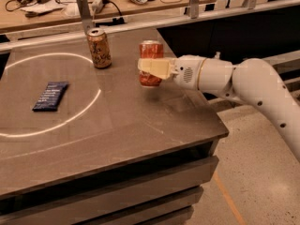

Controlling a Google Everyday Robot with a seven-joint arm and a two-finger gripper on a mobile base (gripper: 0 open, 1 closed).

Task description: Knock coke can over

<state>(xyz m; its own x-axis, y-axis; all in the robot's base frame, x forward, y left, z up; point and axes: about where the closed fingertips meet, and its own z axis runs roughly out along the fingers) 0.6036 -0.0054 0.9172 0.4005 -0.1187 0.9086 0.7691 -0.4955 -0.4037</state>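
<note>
The red-orange coke can (151,50) is held just above the right side of the grey table (140,125), close to upright. My gripper (150,67) reaches in from the right on the white arm (234,78). Its cream near finger (157,68) lies across the can's middle, and the can shows above and below it. The gripper looks shut on the can. The far finger is hidden behind the can.
A tan-gold can (99,48) stands upright to the left of the coke can. A dark blue packet (50,96) lies flat at the left inside a bright light ring. A metal rail (187,18) and a cluttered bench run behind. The table's right edge is just below the arm.
</note>
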